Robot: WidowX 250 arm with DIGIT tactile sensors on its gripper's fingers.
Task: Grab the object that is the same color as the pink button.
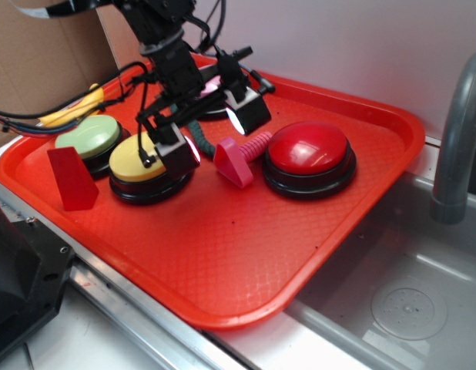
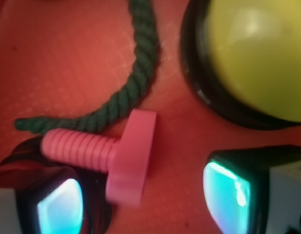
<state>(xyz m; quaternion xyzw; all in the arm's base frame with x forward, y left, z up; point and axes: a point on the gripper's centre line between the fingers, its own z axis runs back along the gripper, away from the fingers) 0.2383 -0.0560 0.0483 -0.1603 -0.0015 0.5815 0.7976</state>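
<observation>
Our black gripper (image 1: 215, 127), fingers spread, hovers above one pink plastic screw toy (image 1: 242, 156) lying on the red tray (image 1: 222, 262), among four round dome buttons: yellow (image 1: 145, 160), red (image 1: 309, 148), green (image 1: 89, 137), and pale pink (image 1: 209, 86).

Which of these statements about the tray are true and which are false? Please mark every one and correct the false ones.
1. The gripper is open above the tray. True.
2. The pink screw toy is held between the fingers. False: it lies on the tray, and no finger touches it.
3. The pink toy lies between the yellow button and the red button. True.
4. The green cord is wound around the pink toy. False: it curves beside the toy's shaft.
5. The red block lies in the sink. False: it stands on the tray, near the green button.
</observation>
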